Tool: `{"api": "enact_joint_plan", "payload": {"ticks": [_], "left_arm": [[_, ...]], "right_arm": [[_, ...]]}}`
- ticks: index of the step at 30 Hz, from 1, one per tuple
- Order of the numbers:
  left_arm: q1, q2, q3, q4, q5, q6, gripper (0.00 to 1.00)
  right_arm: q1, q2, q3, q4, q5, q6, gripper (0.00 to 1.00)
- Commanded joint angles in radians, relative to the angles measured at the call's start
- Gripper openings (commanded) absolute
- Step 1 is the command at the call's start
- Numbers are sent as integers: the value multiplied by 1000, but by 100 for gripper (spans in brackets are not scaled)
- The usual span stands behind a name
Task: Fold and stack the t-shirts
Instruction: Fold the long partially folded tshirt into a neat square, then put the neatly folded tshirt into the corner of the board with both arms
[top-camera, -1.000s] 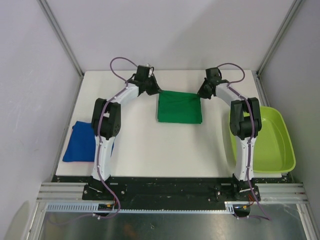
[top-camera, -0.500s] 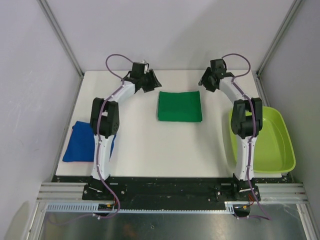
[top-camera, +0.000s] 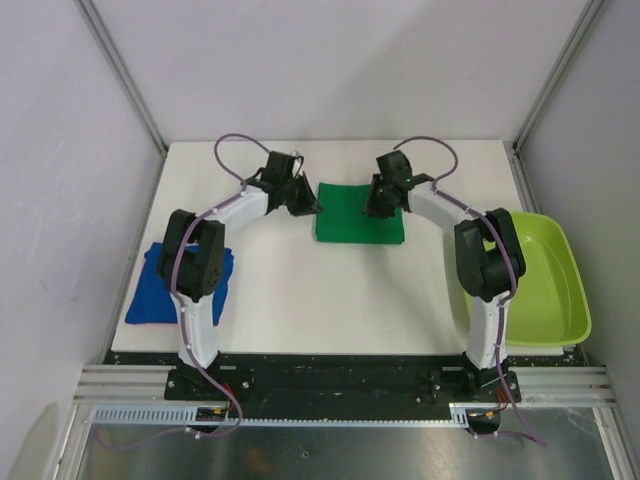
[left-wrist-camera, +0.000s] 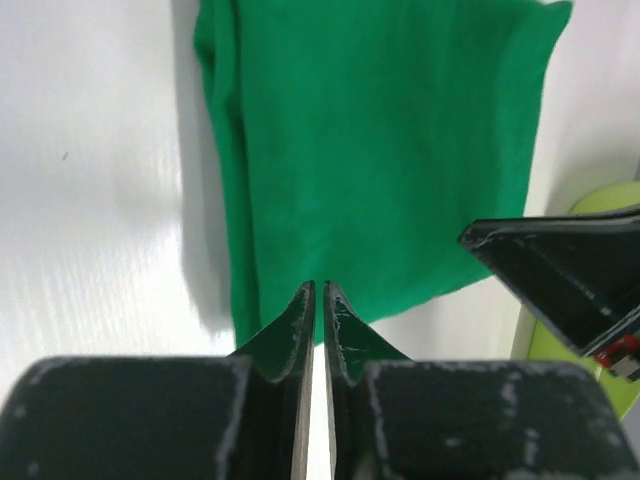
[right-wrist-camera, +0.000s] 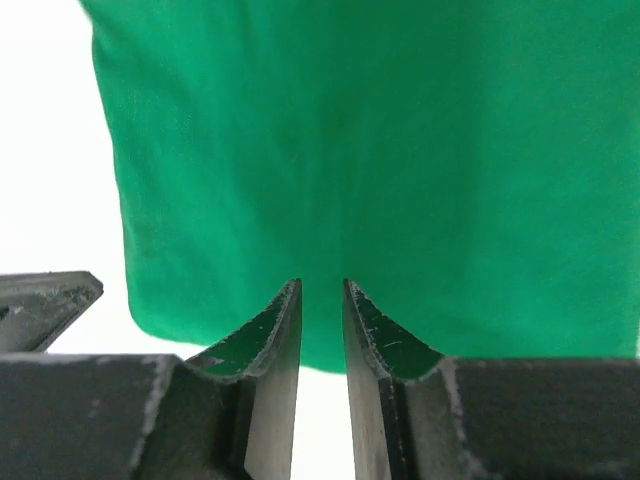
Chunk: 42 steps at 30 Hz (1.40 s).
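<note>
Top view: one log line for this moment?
green t-shirt: folded, flat | blue t-shirt: far left | left gripper: nearly shut, green's left edge | right gripper: narrow gap, over green

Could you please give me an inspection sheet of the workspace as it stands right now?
Surface: white table, no stains seen.
Job's things: green t-shirt folded flat at the far middle; blue t-shirt at the left edge, partly hidden by the left arm.
Clutter: lime-green tub at the right edge.
Grippers: left gripper shut, at the green t-shirt's corner; right gripper narrowly open over that shirt's edge; neither visibly holds cloth.
Cables: purple cables looped above each wrist, no snag seen.
Surroundings: pale enclosure walls; metal rail at the arm bases.
</note>
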Motion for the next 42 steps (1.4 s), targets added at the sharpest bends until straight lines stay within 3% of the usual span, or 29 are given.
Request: {"api": "enact_joint_plan", "payload": {"ticks": [1,7,15,21,26,30,38,42], "left_arm": [[28,-145,-89,23,-1,-31,12],[88,-280,-220,21,-27,-34,16],[164,-400,-334,21,-35,-30,18],[237,-478,-411,20,-43,-71,19],[289,-554,-467,20,-78,-79,26],[334,-640,-532,0,-159,-96,29],[372,-791,-620,-119,-453,-151,40],[372,-752,-577,-160,-464,-70,44]], "right_arm": [[74,-76,-40,46,8,10,27],[156,-58,-47,32,79,-19,27],[173,68,-8,-4,119,-24,27],[193,86,2,-23,146,-46,28],[192,63,26,-45,164,-58,31],[186,26,64,-59,167,-70,38],[181,-33,131,-68,131,-75,50],[185,-55,126,-56,110,-70,53]]}}
